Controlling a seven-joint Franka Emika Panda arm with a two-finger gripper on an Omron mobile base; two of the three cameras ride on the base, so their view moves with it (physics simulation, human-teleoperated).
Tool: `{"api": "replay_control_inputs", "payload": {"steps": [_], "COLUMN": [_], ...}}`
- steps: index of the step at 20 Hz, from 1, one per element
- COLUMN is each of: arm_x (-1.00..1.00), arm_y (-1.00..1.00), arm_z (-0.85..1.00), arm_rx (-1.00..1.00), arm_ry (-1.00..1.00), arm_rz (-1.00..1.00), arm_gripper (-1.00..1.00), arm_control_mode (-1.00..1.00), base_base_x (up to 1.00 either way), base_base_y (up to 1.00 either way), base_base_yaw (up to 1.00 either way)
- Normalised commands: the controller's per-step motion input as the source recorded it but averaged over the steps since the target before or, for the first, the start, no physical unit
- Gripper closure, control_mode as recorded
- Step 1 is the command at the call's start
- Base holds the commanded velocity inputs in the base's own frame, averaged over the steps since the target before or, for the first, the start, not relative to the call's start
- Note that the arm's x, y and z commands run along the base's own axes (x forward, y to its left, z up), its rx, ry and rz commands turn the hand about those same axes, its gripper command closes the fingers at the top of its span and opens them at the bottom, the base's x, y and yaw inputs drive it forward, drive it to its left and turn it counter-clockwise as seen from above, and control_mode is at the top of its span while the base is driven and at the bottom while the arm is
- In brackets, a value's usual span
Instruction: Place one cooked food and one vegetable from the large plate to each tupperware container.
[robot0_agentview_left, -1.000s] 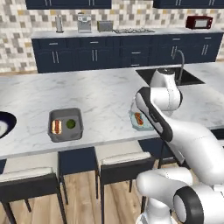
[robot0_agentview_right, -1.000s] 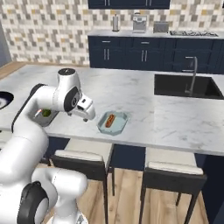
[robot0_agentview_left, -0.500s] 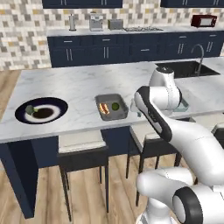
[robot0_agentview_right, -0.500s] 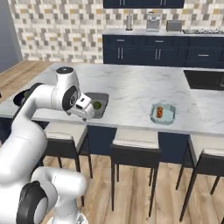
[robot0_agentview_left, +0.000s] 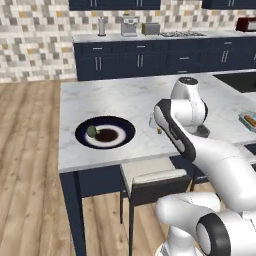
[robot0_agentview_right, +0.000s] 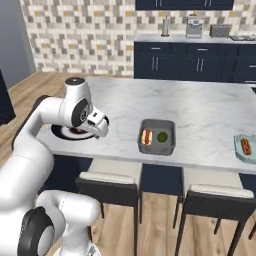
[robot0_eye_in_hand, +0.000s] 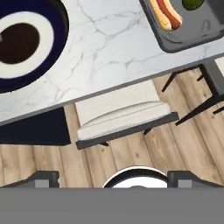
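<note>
No legible text, label, brand, number or sign found on any surface inspected.

White marble-veined counter (robot0_agentview_left: 130, 97) on a navy island base, standing on warm wood-plank floor (robot0_agentview_left: 30, 165). Cushioned stools with dark frames tucked under the near edge: one (robot0_agentview_left: 152, 180) below the middle, two more (robot0_agentview_right: 107, 182) (robot0_agentview_right: 212, 197) side by side in the right base view. Mosaic tile wall (robot0_agentview_left: 35, 37) in beige, grey and mustard behind. Navy base cabinets (robot0_agentview_left: 145, 60) along that wall under a pale worktop, carrying a coffee machine (robot0_agentview_left: 129, 26), a toaster (robot0_agentview_left: 150, 28) and a hob (robot0_agentview_left: 180, 34). Red microwave (robot0_agentview_left: 247, 24) at far right. Even, shadowless light.
</note>
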Motion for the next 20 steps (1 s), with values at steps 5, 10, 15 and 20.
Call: {"api": "replay_control_inputs", "payload": {"steps": [5, 10, 15, 20], "arm_x": [0.0, 0.0, 0.0, 0.45], "arm_y": [0.0, 0.0, 0.0, 0.05], "arm_z": [0.0, 0.0, 0.0, -0.09], "arm_rx": [0.0, 0.0, 0.0, 0.06], "arm_ry": [0.0, 0.0, 0.0, 0.04], "arm_rz": [0.0, 0.0, 0.0, 0.0], "arm_gripper": [-1.0, -1.0, -1.0, -1.0], "arm_control_mode": [1.0, 1.0, 1.0, -1.0], "base_base_x": [0.7, 0.9, 0.09, 0.17], "base_base_y": [0.9, 0.41, -0.04, 0.0], "base_base_yaw": [0.08, 0.11, 0.05, 0.0]}}
